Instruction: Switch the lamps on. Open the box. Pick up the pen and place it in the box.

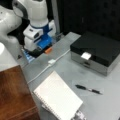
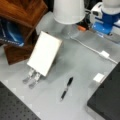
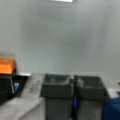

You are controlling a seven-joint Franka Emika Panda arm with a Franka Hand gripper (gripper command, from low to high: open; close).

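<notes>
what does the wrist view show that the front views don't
Only the wrist view shows the gripper close up: its two dark fingers side by side with a thin gap, high over the grey table, beside an orange block.

Only a front view shows the box with its lid down, the pen lying apart from it, the notebook, the white cable, and the lampshade.

Both share the grey table and the orange block.
</notes>
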